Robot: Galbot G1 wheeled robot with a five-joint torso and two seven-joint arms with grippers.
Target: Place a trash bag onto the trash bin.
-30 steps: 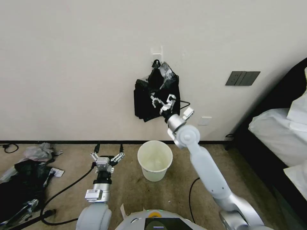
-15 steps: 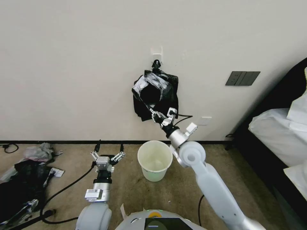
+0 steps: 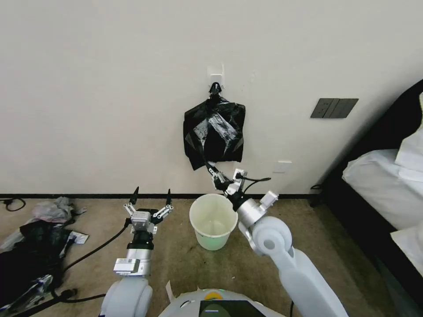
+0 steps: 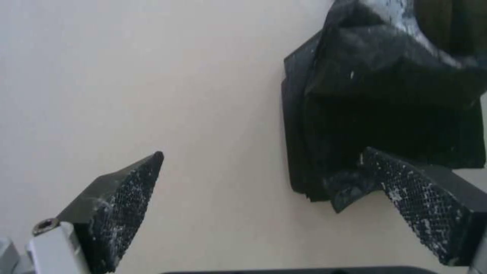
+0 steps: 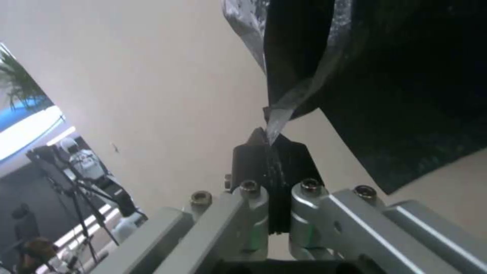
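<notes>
Right pincer (image 3: 219, 175) clamped on trash bag (image 3: 214, 127) corner, peeling it off wall sheaf above trash bin (image 3: 213, 221); left pincer (image 3: 150, 199) idle, spread wide. Next: free bag cleanly.

Thick black sheaf of bags (image 3: 194, 145) hangs flat on wall from black clip (image 3: 215, 88) under white hook plate (image 3: 216, 71). Dark switch panel (image 3: 334, 108) on wall further right, white socket (image 3: 281, 167) below it. Black plastic heap with pale scraps (image 3: 33, 240) on carpet at left. Black cables (image 3: 94, 255) trail across carpet. White bedding (image 3: 387, 185) at right edge.
</notes>
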